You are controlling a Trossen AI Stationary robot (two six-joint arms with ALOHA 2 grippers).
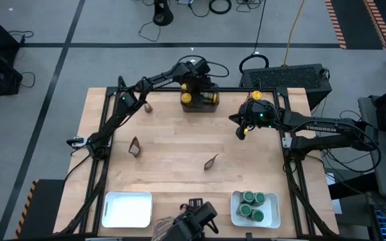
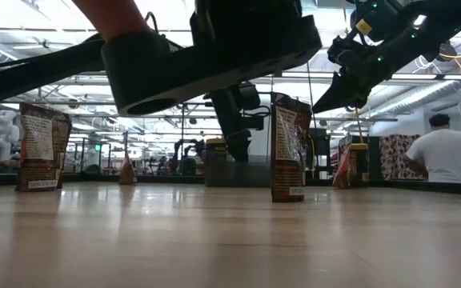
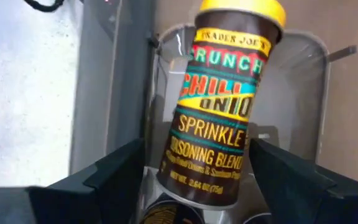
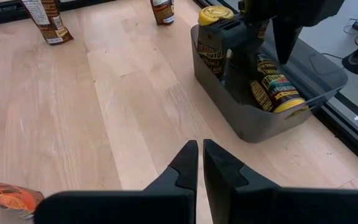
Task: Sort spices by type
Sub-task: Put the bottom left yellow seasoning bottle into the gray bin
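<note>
Left gripper (image 1: pixel 194 90) is in the grey bin (image 1: pixel 211 105) at the far edge of the bench (image 1: pixel 173 144), fingers (image 3: pixel 114 171) spread around a yellow-lidded jar (image 3: pixel 219 106), not clearly gripping. Right gripper (image 1: pixel 241 132) hovers right of the bin, fingers clenched, empty. Green-lidded jars (image 1: pixel 253 205) fill the near-right tray (image 1: pixel 273 217).

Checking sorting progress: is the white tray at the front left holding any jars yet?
No, the front-left white tray shows bare in the high view; the green-lidded jars sit in the other tray.
</note>
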